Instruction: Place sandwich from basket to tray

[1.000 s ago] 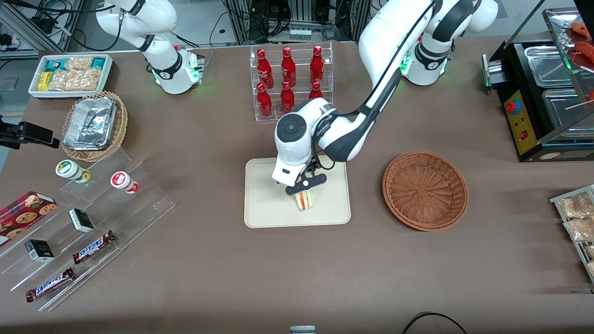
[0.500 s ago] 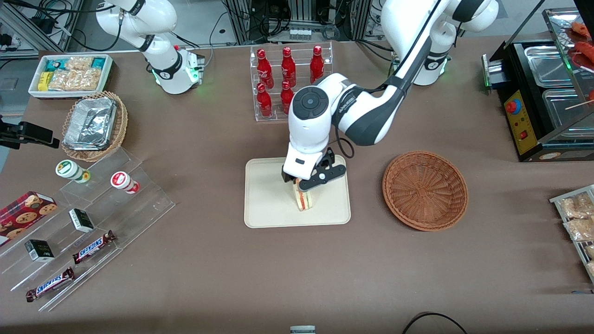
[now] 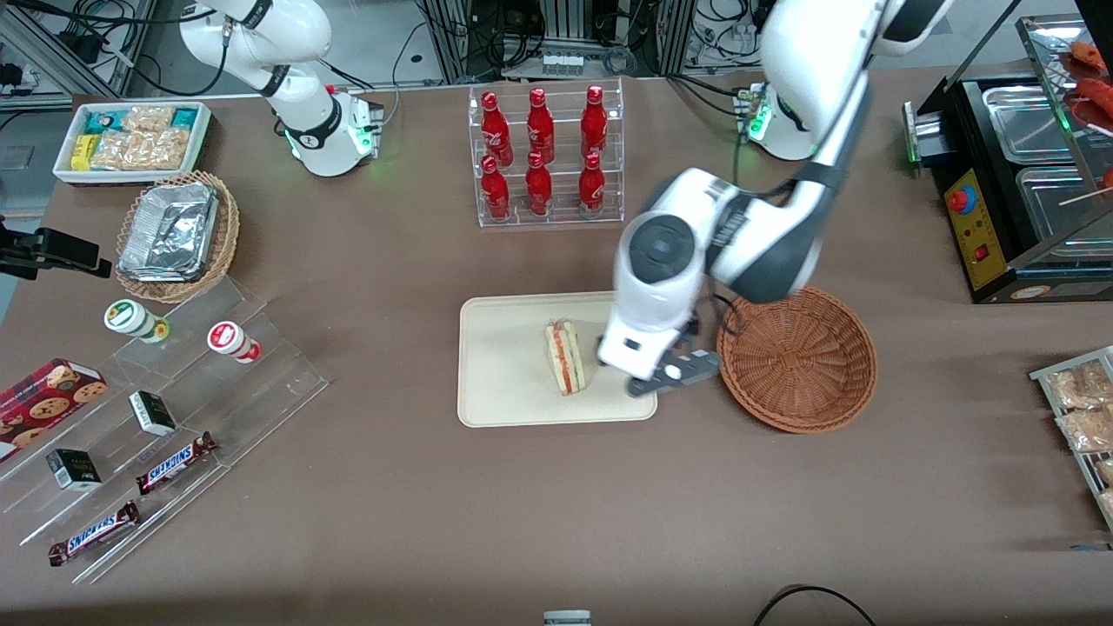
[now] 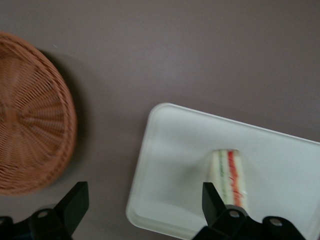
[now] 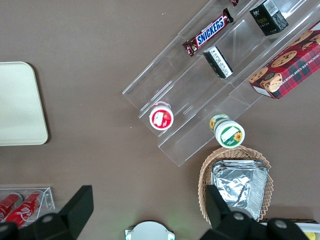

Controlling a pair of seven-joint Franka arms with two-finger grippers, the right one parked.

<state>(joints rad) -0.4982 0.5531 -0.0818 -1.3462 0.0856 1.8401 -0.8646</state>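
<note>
On the tray (image 3: 504,382) the sandwich (image 3: 564,356) stands on one edge, its red, orange and green layers facing up, roughly at the middle and a little toward the basket's end. My pincer (image 3: 665,376) hangs above the tray's rim nearest the basket (image 3: 796,356), between tray and basket, its two fingers (image 4: 75,202) spread wide and holding nothing; the wrist view shows the sandwich clear of both of them, with bare tray and brown counter (image 3: 556,504) in the gap. The basket itself is empty as far as I can see. By my reading the placing is done and only the pull-away is left. Should I need to take the sandwich again, I would judge it light and soft: pale bread that dents under little pressure, with filling that could slide out sideways if squeezed across the layers. The place to grip is across the two flat bread faces, low and near the thick middle of the wedge rather than at the thin corner, closing only until the bread gives slightly. Standing on edge as it does, it looks easy to tip, so any approach should come straight down over it and not brush it from the side. The tray's low rim would do little to stop it if it toppled toward the basket's end.
</note>
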